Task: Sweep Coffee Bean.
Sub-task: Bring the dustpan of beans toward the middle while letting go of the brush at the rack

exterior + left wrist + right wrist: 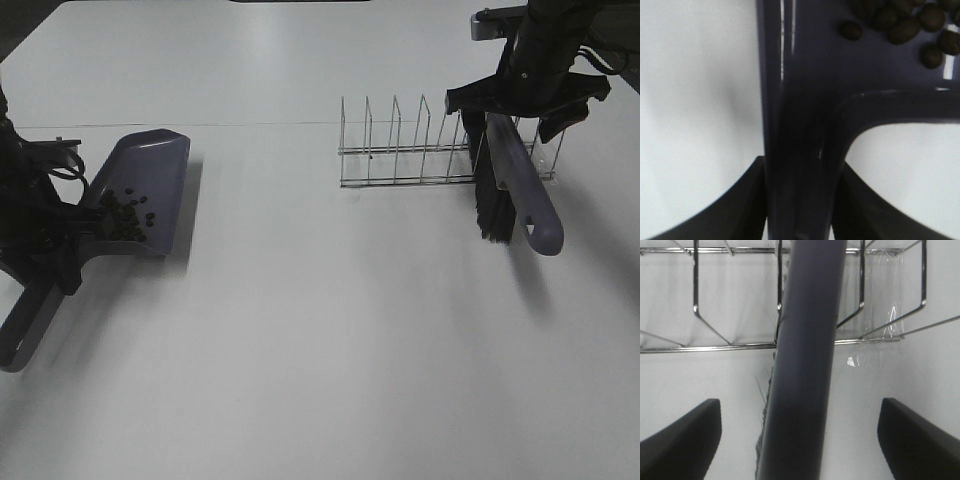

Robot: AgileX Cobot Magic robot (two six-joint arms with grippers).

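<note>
The coffee beans (pixel 126 212) lie in a small dark cluster inside the purple-grey dustpan (pixel 150 165) at the left of the table; several also show in the left wrist view (pixel 900 25). My left gripper (pixel 68 250) is shut on the dustpan's handle (pixel 800 150), one finger on each side. The brush (pixel 528 185), purple-grey with black bristles (pixel 494 205), leans at the right end of the wire rack (pixel 400 150). My right gripper (pixel 520 108) is open just above it, its fingers (pixel 680 440) spread wide on either side of the brush handle (pixel 805 340) without touching it.
The chrome wire rack (pixel 715 340) with upright dividers stands at the back right. The dustpan's long handle end (pixel 20 345) reaches toward the front left edge. The white table (pixel 320 340) runs across the whole view.
</note>
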